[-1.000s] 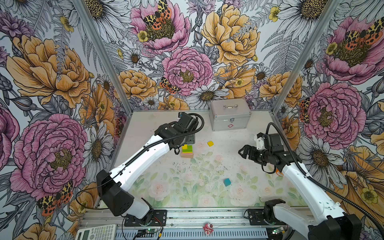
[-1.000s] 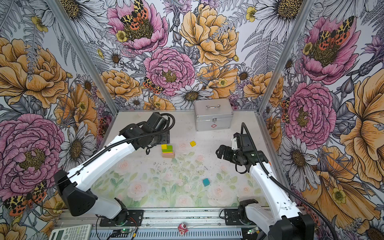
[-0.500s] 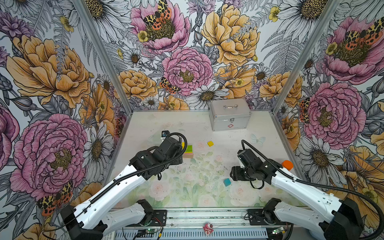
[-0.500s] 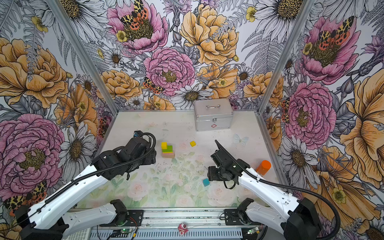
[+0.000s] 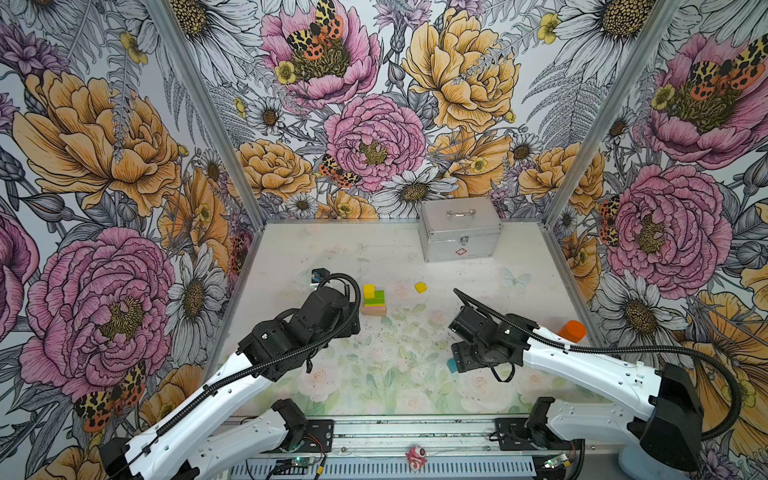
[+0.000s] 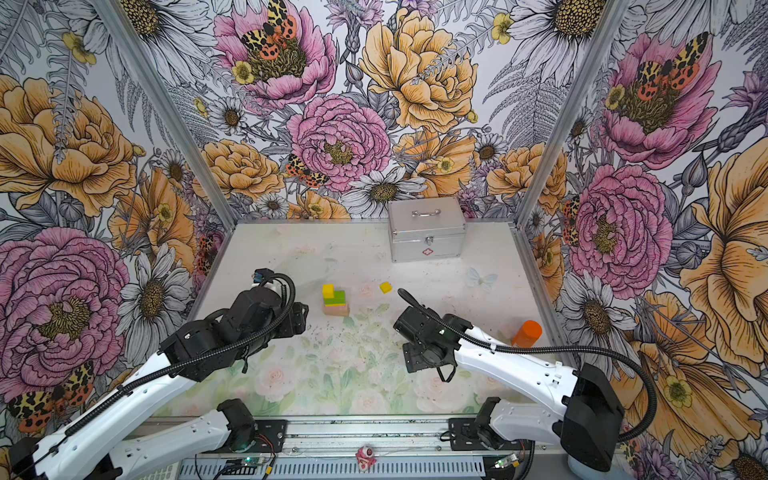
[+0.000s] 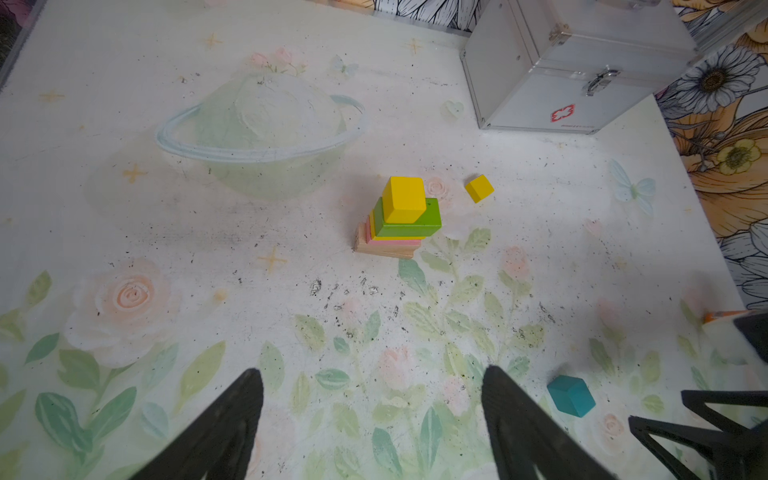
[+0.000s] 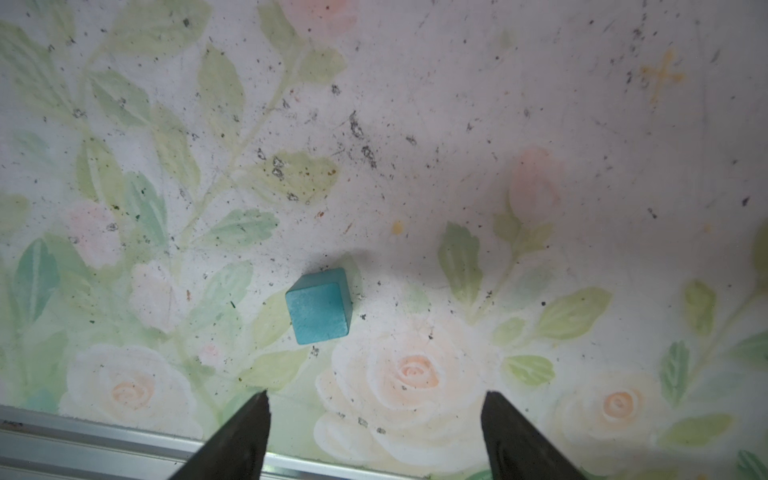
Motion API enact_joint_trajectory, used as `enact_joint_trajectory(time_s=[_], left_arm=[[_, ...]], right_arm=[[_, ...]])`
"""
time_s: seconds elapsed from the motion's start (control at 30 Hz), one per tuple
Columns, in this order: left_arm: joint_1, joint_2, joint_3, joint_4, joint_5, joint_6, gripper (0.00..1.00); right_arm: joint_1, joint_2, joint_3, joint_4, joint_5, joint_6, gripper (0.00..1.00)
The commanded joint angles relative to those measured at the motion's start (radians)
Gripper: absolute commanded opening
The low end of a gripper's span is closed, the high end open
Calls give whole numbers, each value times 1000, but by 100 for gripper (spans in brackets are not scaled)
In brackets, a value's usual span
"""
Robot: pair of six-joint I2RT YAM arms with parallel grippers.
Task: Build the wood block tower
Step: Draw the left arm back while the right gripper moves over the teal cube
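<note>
The tower (image 5: 374,301) (image 6: 336,300) (image 7: 401,220) stands left of the middle: tan base, pink slab, yellow slab, green bar, and a yellow cube on one end of the bar. A loose yellow cube (image 5: 420,287) (image 7: 479,188) lies just right of it. The teal cube (image 8: 320,306) (image 7: 571,395) (image 5: 451,365) rests on the mat near the front. My left gripper (image 7: 372,374) is open and empty, front-left of the tower and apart from it. My right gripper (image 8: 376,395) hangs open just short of the teal cube, not touching it.
A silver metal case (image 5: 459,230) stands at the back wall. An orange cylinder (image 5: 572,330) sits by the right wall. The metal front rail (image 8: 83,432) runs close under the right gripper. Flowered walls close in three sides.
The left arm has drawn back from the tower toward the front, leaving the yellow cube on top. The right arm has swung down from the right side to the teal cube.
</note>
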Motion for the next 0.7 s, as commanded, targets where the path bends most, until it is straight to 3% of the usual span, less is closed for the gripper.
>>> enact_joint_trajectory(time_s=[0.0,0.17,0.67], left_arm=[[-3,-20,-21,34,17,19,84],[2,-36,-19,33,32,41,84],[57,-66,-16,31,70,67,85]], right_arm=[[19,64,24,-80,46,-15,84],[26,158,22,-130,100,33,84],[39,290,-10,62,35,25,85]])
